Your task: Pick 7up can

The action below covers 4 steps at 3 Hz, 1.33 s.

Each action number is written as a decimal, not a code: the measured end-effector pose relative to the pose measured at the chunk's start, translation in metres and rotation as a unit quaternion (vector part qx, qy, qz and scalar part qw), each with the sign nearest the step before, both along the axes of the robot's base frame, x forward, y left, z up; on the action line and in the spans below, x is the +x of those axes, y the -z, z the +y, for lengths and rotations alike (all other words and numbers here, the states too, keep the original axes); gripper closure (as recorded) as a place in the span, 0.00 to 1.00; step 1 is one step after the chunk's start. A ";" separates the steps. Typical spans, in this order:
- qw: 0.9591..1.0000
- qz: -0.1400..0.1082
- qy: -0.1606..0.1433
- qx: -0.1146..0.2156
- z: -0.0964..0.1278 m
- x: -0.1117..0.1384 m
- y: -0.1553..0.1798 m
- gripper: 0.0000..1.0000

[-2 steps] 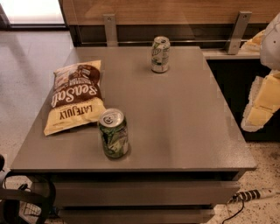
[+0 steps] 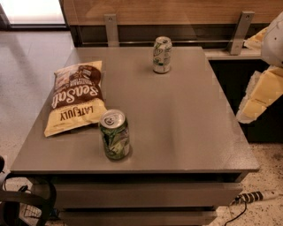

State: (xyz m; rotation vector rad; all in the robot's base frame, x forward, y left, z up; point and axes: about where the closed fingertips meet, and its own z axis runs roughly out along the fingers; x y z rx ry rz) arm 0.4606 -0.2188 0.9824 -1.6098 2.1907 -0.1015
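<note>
The 7up can point(image 2: 162, 54) stands upright at the far middle of the grey table point(image 2: 185, 128), with nothing touching it. A darker green can point(image 2: 115, 134) stands near the front edge, just beside a chip bag point(image 2: 75, 97) lying flat on the left. The gripper point(image 2: 258, 95) hangs beyond the table's right side, cut off by the frame. Whether it is spread or pressed together cannot be told.

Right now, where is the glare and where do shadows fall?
Camera view: overexposed bright patch top left; the 7up can at the table's back casts a faint shadow, the green can a darker one; the tool sits lit at the right edge, off the table.
</note>
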 end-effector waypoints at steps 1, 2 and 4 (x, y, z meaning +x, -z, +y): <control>0.995 -0.037 0.053 0.077 -0.012 0.029 0.010 0.00; 0.973 -0.094 0.107 0.184 -0.010 0.069 0.013 0.00; 0.920 -0.197 0.152 0.301 0.003 0.138 -0.011 0.00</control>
